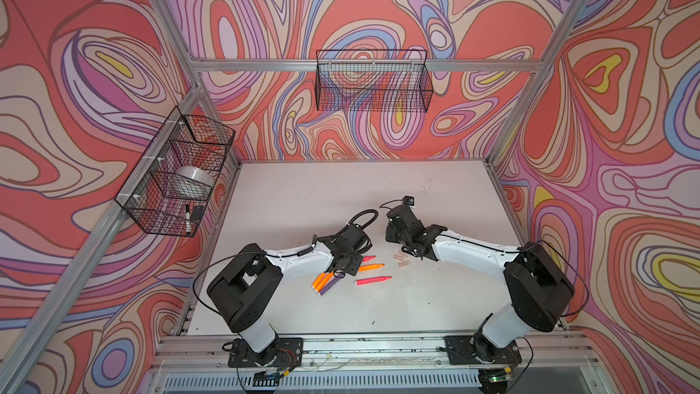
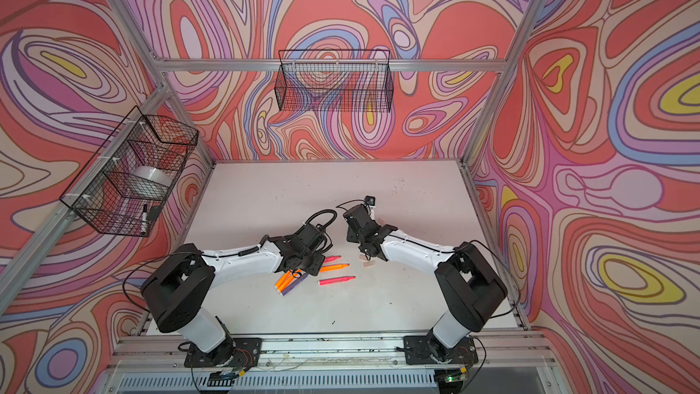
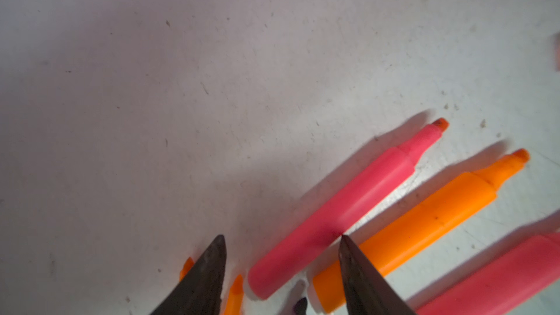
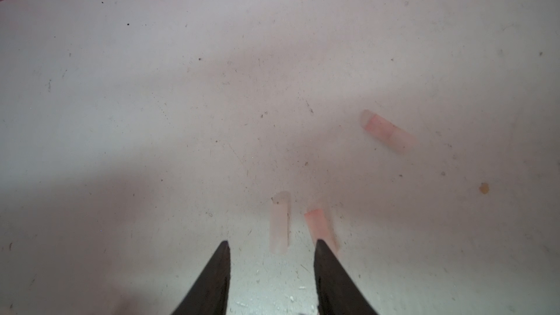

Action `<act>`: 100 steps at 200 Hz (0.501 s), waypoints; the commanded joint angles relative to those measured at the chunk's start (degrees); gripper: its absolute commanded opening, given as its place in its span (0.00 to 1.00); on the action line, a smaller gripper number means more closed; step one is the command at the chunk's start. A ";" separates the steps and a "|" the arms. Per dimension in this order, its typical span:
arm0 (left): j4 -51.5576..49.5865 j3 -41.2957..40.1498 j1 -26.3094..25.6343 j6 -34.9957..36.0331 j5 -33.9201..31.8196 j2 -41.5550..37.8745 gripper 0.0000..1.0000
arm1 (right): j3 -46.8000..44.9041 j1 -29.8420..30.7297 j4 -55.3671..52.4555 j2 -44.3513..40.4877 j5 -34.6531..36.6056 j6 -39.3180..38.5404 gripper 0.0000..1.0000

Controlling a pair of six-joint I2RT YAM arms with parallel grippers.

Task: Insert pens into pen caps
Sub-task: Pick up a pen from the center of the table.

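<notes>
- The left gripper (image 3: 282,237) is empty with its jaws apart. It hangs over the blunt end of a pink pen (image 3: 342,213) lying flat on the table (image 1: 303,191). How high it is, I cannot tell.
- One finger tip sits right at the seam between that pen and an orange pen (image 3: 424,222) just beside it. If it comes down there, it may land on the orange barrel or shove both pens and catch neither cleanly.
- A hold so near the blunt end leaves most of the pen sticking out. The pen may swivel in the grip and spoil the aim at a cap.
- The right gripper (image 4: 271,242) is also empty, jaws apart, with a pale cap (image 4: 280,222) lying flat just ahead of the gap.
- A pink-tinted cap (image 4: 319,225) lies close beside the pale one, partly behind one finger. Closing the jaws could flick it away or trap both caps.
- The caps look short, light and round, so they probably skid or roll at a touch.
- Which end of the pale cap is open is unclear. A wrong guess would offer the pen a closed end.
- A third cap (image 4: 388,131) lies apart from the other two.
</notes>
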 commanded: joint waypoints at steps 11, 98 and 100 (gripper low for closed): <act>-2.04 1.79 -0.18 0.27 -0.55 2.03 0.57 | -1.19 0.29 0.21 -0.90 0.66 -0.22 0.46; -0.27 2.70 -0.23 1.70 5.02 6.13 0.35 | -2.58 0.26 0.86 -1.65 0.51 0.42 0.46; -0.29 2.68 -0.23 1.70 5.01 6.23 0.34 | -2.66 0.25 0.86 -1.75 0.49 0.40 0.46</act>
